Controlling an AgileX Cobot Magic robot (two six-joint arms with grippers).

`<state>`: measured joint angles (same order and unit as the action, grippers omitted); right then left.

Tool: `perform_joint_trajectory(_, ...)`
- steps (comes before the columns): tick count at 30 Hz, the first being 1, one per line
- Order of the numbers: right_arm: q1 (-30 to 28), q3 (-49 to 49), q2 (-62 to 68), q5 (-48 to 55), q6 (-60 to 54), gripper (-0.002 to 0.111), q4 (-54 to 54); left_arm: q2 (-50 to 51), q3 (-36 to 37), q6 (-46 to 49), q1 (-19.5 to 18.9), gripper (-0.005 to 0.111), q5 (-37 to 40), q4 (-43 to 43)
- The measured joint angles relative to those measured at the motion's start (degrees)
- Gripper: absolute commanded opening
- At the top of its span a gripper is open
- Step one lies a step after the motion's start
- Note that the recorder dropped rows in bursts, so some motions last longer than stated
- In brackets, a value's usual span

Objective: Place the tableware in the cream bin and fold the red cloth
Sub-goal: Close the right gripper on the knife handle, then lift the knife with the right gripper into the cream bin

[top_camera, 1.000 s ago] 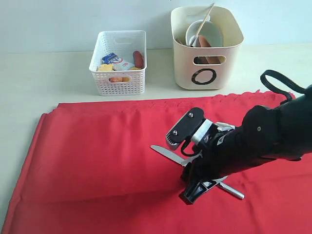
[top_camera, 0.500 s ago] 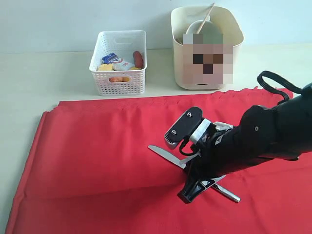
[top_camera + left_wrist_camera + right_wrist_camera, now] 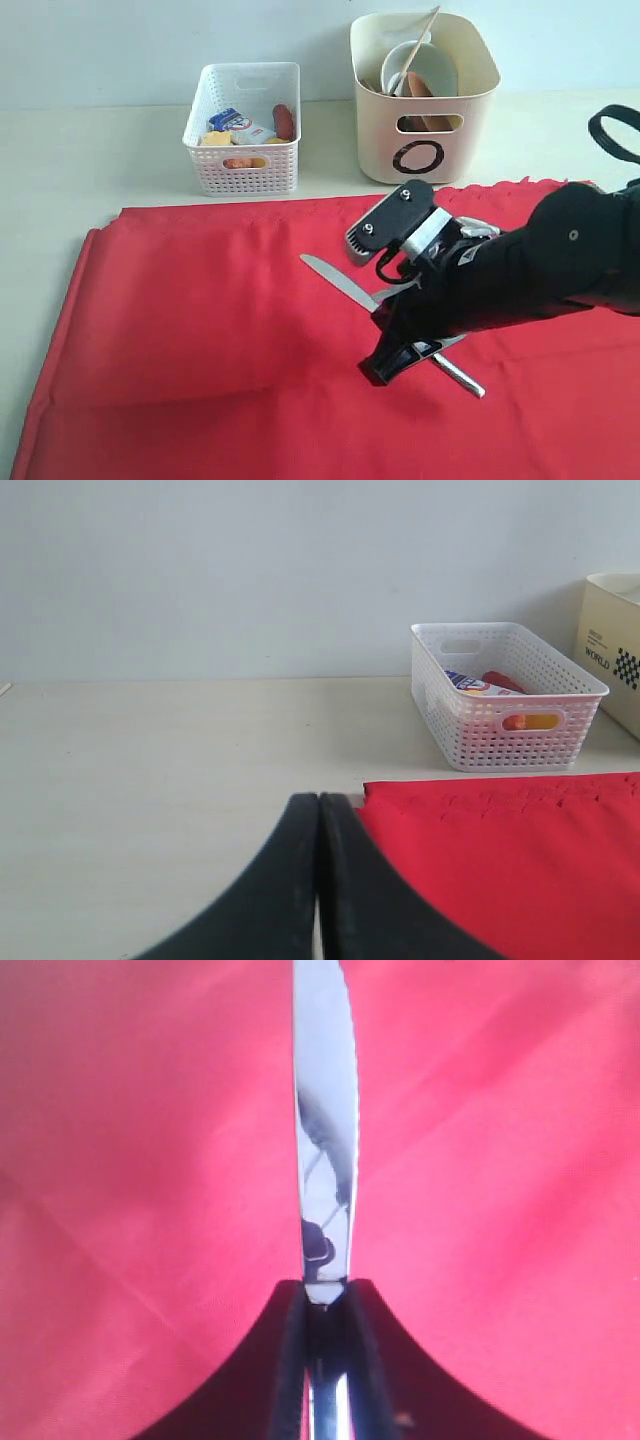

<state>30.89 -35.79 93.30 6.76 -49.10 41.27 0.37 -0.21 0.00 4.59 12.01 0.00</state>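
Pale table (image 3: 100, 170) is carrying the cloth (image 3: 200, 300). Over it, the right end effector (image 3: 383, 368) is clamping the knife (image 3: 335, 280) mid-length, probably bound for the bin (image 3: 470, 130) behind. Left end effector (image 3: 319, 815) is sitting clenched, empty.

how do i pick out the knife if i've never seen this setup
Find the big red cloth in the foreground. Near its middle the black right gripper is shut on a slim steel knife, blade jutting out in front. It is the only shiny metal thing there.
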Motion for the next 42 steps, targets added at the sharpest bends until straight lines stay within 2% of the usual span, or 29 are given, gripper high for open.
perform_joint_trajectory(7, 0.00, -0.82, -0.77, 0.00, 0.00, 0.000, 3.28, 0.00, 0.00, 0.00, 0.00, 0.000, 0.00, 0.00)
perform_joint_trajectory(17, 0.00, -7.48, -0.77, -2.40, 0.00, 0.000, 5.44, 0.00, 0.00, 0.00, 0.00, 0.000, 0.00, 0.00)
perform_joint_trajectory(23, 0.00, -12.21, -0.77, -8.44, 0.00, 0.000, 5.58, 0.00, 0.00, 0.00, 0.00, 0.000, 0.00, 0.00)
perform_joint_trajectory(29, -0.48, -15.91, 0.44, -19.37, -0.43, 0.000, 4.75, 0.00, 0.00, 0.00, 0.00, 0.000, 0.00, 0.00)
perform_joint_trajectory(42, -11.74, -30.63, 11.63, -18.72, -1.73, 0.000, 4.01, 0.00, 0.00, 0.00, 0.00, 0.000, 0.00, 0.00)
